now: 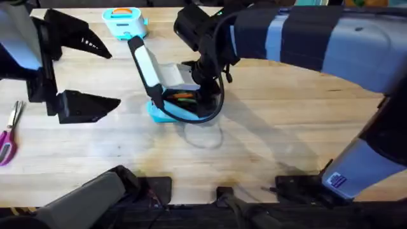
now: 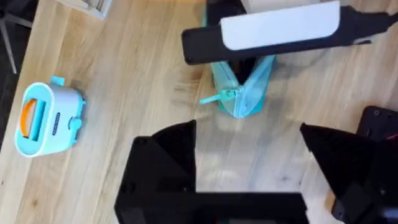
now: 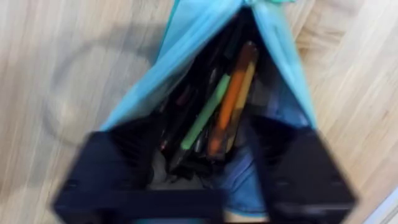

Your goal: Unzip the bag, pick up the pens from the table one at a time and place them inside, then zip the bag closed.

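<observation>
Pale plank desk (image 1: pixel 286 127): the soft light-blue bag (image 1: pixel 166 113) lies unzipped near mid-desk, orange pens (image 3: pixel 231 102) inside; right tool (image 3: pixel 205 163) fingers spread wide in its mouth, holding nothing; left tool (image 1: pixel 86 70) hangs wide open and empty at far left, toaster (image 1: pixel 125 21) beyond.

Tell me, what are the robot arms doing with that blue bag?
The right gripper is reaching down into the open light blue bag in the middle of the table. Inside the bag you can see an orange pen and a green one. The left gripper hangs open off to the side, holding nothing. A teal toy toaster and pink scissors sit on the table untouched. The bag is not zipped yet.
</observation>
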Controlling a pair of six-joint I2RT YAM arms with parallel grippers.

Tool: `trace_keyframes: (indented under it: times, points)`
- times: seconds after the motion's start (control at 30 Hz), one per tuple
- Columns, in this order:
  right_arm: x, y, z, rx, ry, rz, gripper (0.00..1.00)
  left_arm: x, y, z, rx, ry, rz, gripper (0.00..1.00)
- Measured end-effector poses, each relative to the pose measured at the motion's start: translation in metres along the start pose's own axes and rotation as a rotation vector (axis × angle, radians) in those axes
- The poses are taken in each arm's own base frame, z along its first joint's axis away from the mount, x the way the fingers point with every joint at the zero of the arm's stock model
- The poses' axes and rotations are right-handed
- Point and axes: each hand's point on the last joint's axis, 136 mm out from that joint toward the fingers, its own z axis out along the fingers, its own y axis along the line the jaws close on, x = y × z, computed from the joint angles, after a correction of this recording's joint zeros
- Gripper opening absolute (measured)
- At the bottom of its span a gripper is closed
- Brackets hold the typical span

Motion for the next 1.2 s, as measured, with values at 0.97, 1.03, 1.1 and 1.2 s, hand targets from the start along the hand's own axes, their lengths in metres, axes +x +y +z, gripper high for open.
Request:
trace_keyframes:
  times: [0.97, 1.03, 1.1, 1.2]
  points:
    - [-0.052, -0.052, -0.093, 0.173, -0.302, 0.801, 0.997, 0.075, 0.028, 0.066, 0.326, -0.137, -0.143, 0.993]
    - [-0.058, -0.057, -0.096, 0.171, -0.347, 0.851, 0.998, 0.081, 0.027, 0.071, 0.352, -0.142, -0.156, 0.993]
    - [-0.064, -0.064, -0.099, 0.174, -0.393, 0.901, 0.997, 0.087, 0.027, 0.077, 0.377, -0.152, -0.176, 0.992]
    - [-0.072, -0.075, -0.099, 0.169, -0.451, 0.974, 0.997, 0.093, 0.027, 0.085, 0.404, -0.163, -0.2, 0.993]
